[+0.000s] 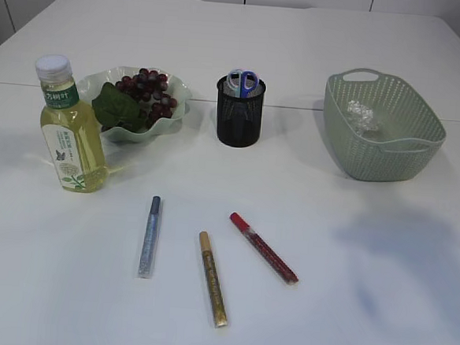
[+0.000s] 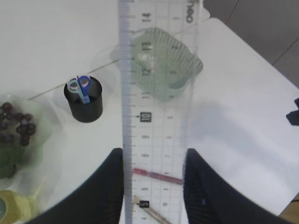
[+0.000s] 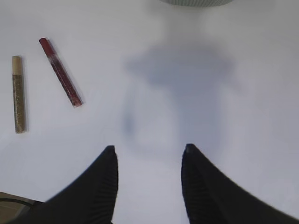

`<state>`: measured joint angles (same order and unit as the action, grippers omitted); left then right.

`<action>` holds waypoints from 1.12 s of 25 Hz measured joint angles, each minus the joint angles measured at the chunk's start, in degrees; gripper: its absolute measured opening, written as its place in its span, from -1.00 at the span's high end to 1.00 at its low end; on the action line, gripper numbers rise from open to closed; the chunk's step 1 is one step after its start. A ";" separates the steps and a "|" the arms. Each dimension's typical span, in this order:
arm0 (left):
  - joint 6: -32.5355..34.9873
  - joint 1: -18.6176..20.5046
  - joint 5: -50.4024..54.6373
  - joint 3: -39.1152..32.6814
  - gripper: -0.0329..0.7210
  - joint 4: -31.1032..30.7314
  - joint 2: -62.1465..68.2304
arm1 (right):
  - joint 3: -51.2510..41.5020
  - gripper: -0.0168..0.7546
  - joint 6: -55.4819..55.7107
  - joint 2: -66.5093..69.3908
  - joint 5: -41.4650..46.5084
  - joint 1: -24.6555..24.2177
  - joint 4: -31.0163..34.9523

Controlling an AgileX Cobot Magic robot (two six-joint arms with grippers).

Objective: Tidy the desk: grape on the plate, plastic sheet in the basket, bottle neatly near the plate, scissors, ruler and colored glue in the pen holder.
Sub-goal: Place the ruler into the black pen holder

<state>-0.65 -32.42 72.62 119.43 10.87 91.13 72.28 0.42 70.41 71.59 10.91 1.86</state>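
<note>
The left fingers [image 2: 105, 186] grip the clear ruler [image 2: 156, 93] high above the worktop; the right fingers [image 3: 105, 182] hang open, empty. Lowered off-centre, the ruler could strike the holder [image 2: 85, 100] rim or scissors [image 2: 80, 87] at upper centre and tip it.

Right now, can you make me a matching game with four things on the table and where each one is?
Things:
1. scissors
2. grapes
3. ruler
4. red glue pen

Places:
A. lying flat on the white table
B. between the left gripper's fingers
C. standing in the black pen holder
D. on the wavy green plate

Pairs: 1-C, 2-D, 3-B, 4-A
</note>
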 joint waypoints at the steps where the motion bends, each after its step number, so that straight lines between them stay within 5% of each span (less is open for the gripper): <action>1: 0.27 0.00 -0.12 -2.52 0.17 0.00 -0.98 | 0.00 0.01 0.00 0.00 0.00 0.00 0.00; 16: 4.54 0.00 -51.51 -46.84 0.17 -2.56 -14.48 | 0.00 0.01 0.00 0.00 0.00 0.00 0.09; 28: 4.75 0.00 -77.73 -52.02 0.17 -5.20 -2.53 | 0.00 0.01 0.00 0.00 0.00 0.00 0.13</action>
<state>4.11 -32.42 -5.11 67.41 5.68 88.59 72.28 0.42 70.41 71.59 10.91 1.99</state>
